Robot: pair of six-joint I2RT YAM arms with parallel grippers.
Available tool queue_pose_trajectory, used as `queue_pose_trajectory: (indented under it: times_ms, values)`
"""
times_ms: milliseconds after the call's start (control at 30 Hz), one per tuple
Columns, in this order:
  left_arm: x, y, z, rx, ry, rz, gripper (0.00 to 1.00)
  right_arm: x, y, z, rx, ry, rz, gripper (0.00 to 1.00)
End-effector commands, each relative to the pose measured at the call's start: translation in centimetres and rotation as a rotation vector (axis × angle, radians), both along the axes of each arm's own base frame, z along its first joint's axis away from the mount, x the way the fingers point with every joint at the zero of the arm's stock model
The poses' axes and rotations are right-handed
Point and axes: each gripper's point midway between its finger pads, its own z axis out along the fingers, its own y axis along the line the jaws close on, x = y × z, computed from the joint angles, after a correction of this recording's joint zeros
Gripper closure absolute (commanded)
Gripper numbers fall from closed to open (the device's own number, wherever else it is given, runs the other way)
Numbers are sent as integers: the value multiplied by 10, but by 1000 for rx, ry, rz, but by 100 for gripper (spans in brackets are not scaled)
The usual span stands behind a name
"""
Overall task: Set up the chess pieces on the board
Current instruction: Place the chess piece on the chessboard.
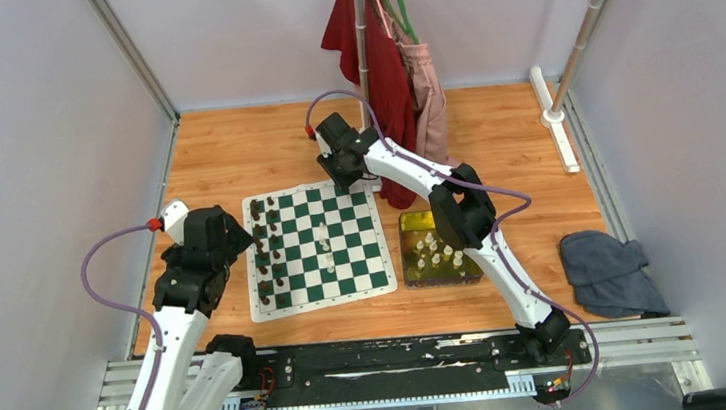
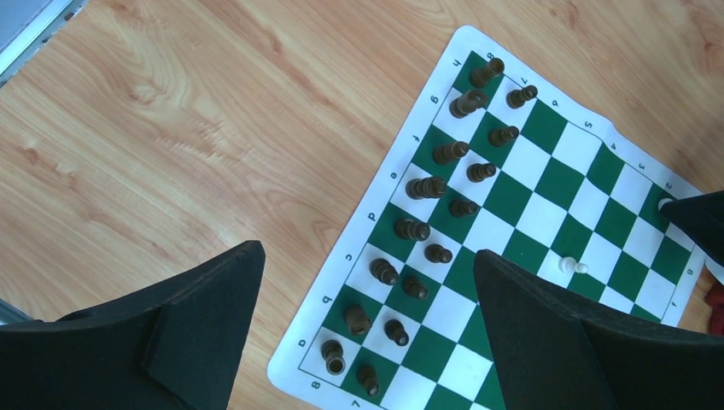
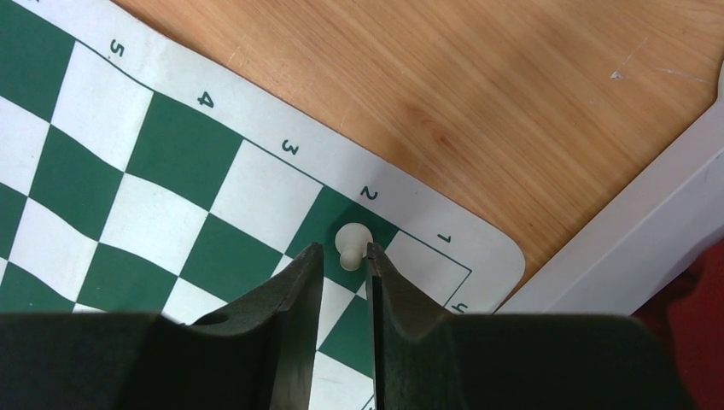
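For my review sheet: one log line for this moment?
left gripper: open, empty | right gripper: open around cream pawn standing on board | tray: holds cream pieces

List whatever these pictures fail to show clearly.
- Right wrist view: the white pawn is at the tips of the right end effector; whether it is gripped is unclear.
- Top view: the cream pieces in the tray are too small to identify.
- Left wrist view: the left end effector's fingers cover the board's near squares.
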Motion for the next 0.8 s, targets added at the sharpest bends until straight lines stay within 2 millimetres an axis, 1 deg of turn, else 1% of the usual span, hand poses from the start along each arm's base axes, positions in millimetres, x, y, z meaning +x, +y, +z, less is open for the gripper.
queue_pose_trajectory:
  times_ms: [0,233,267,467,567,767]
  values:
    - [0,0,1,-19,-18,11,0,-5,-11,-14,-38,41,-5,70]
    - [-4,0,0,-21,-22,14,0,-4,-10,-9,-39,27,-2,68]
    - [-5,0,0,-22,-22,15,0,-4,-10,-7,-37,24,-3,67]
    - [-6,0,0,-29,-26,18,0,-6,-9,-8,-33,32,2,66]
    - [-7,-1,-1,-37,-28,18,0,-8,-8,-9,-31,39,4,67]
    - [-8,-1,0,-42,-33,19,0,-9,-6,-8,-21,44,6,73]
